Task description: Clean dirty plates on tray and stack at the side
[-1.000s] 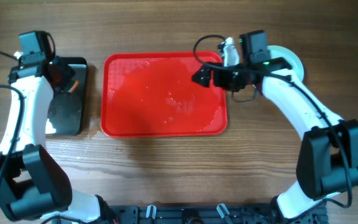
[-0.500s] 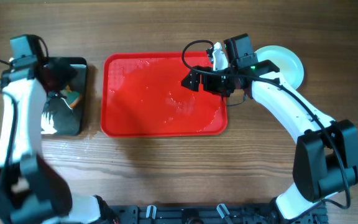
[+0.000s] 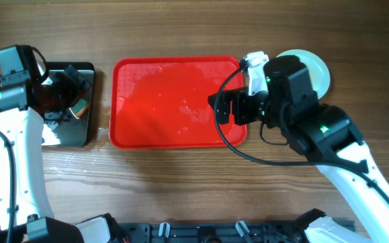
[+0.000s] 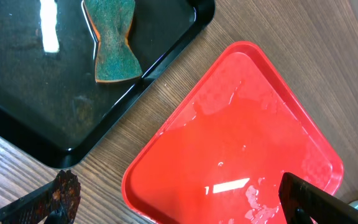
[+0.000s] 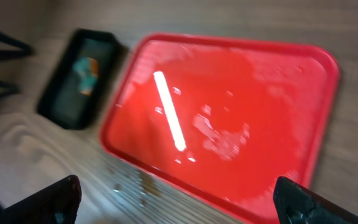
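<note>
Overhead, the right claw [image 3: 216,109], spread empty, hovers over the tray [image 3: 154,101] near its right end.

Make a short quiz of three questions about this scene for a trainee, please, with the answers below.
1. Fill in: the plates sit beside the red tray on the ___ arm's side.
2. True or false: one plate lies on the red tray.
3. Where does the sponge lie? A: in the black tray. B: in the red tray. C: on the plates.
Key: 1 right; 2 false; 3 A.
</note>
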